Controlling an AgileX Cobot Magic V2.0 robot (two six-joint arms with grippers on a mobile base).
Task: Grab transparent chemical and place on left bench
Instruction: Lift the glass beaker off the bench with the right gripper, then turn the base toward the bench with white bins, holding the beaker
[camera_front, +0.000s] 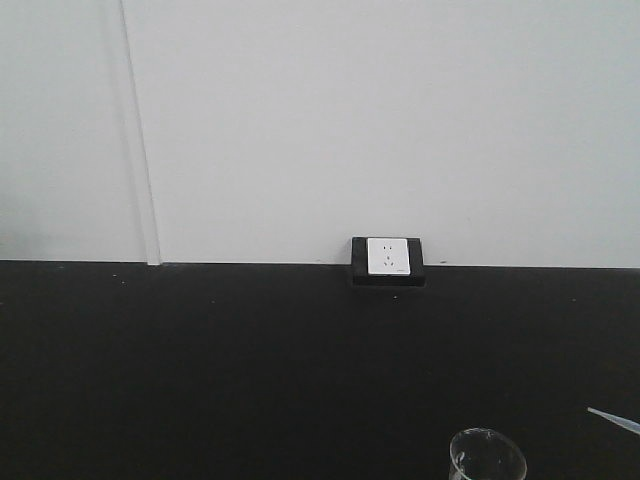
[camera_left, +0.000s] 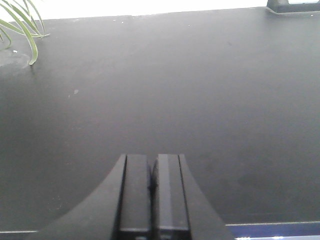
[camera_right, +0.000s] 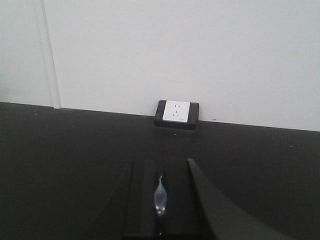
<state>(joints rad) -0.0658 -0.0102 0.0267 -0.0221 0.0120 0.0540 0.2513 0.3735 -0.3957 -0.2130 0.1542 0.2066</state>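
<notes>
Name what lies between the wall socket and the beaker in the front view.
Nothing but bare worktop. In the front view, the stretch from the socket down to the beaker is plain black surface with no object on it.

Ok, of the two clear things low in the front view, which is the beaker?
The small clear glass beaker with the round rim, at the bottom edge. The other is a thin pointed clear sliver at the right edge.

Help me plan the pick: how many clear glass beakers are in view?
1. A small clear glass beaker stands on the black worktop at the front view's bottom right, cut off by the frame edge. Neither wrist view clearly shows one; others may sit outside the frames.
</notes>
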